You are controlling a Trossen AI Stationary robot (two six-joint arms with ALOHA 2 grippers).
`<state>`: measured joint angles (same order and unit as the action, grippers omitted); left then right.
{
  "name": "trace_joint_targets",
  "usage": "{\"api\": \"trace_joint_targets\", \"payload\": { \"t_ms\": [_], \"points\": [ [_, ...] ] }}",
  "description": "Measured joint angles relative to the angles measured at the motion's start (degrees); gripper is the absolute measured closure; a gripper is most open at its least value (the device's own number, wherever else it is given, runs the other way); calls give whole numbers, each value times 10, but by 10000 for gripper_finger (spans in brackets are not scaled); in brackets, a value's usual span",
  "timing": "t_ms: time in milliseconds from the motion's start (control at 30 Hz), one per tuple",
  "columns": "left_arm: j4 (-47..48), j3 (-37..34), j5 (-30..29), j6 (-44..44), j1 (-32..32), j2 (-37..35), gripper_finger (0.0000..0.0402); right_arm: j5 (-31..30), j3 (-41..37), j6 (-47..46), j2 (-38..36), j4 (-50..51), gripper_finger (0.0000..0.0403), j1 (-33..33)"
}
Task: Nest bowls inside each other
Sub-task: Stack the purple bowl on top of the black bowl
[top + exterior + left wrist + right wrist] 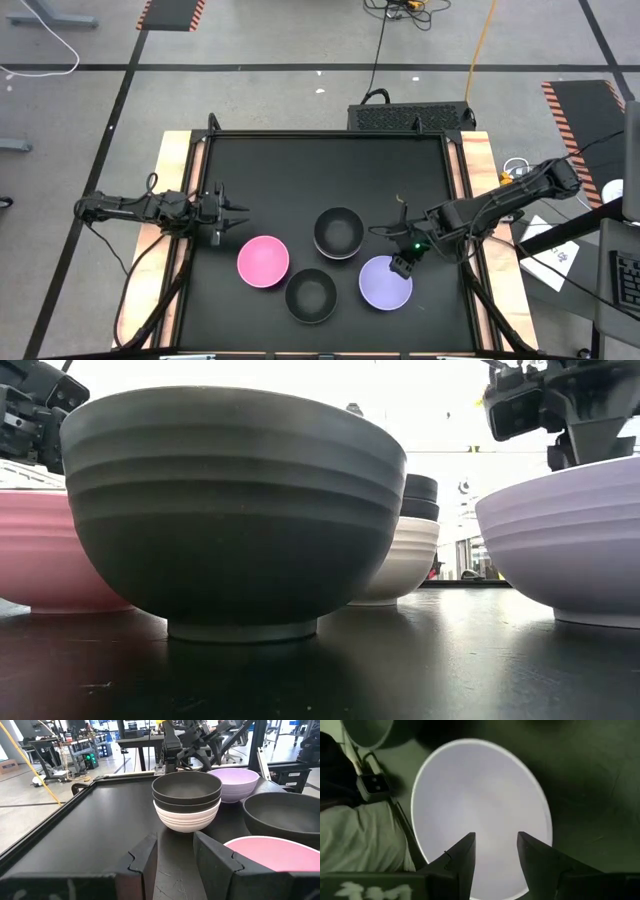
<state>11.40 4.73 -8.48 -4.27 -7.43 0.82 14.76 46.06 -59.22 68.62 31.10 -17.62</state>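
Four groups of bowls stand on their bases on the black table. A pink bowl (263, 261) is at the left and a single black bowl (311, 295) at the front. Farther back is a stack (339, 232) of two black bowls nested in a white bowl (186, 817). A lavender bowl (386, 283) is at the right. My right gripper (403, 265) hovers open over the lavender bowl's far right rim (485, 815), pointing steeply down into its hollow. My left gripper (235, 215) waits open and level at the table's left edge, aimed toward the stack (186, 800).
The table has a raised dark rim (330, 135), with wooden strips along its left and right sides. A cable and a small grey box (374, 784) lie at the table's front edge. Bare table lies along the far half (300, 175).
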Motion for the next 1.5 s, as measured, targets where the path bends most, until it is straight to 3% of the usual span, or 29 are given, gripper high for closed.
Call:
{"api": "trace_joint_targets", "payload": {
  "t_ms": [567, 1067, 1233, 1433, 1500],
  "points": [
    [1, 0, 11, -10, 0, 0, 273, 6, 0, 0, -14, 97, 264, 25],
    [1, 0, 11, -15, 0, 0, 273, 35, 0, 43, 74, 96, 267, 18],
    [1, 0, 12, -12, 0, 0, 273, 33, 0, 58, 85, 94, 300, 18],
    [2, 0, 15, -12, 0, 0, 273, 15, 0, 71, 86, 91, 391, 18],
    [2, 0, 19, -12, 0, 0, 273, 15, 0, 75, 85, 83, 393, 18]
  ]
}}
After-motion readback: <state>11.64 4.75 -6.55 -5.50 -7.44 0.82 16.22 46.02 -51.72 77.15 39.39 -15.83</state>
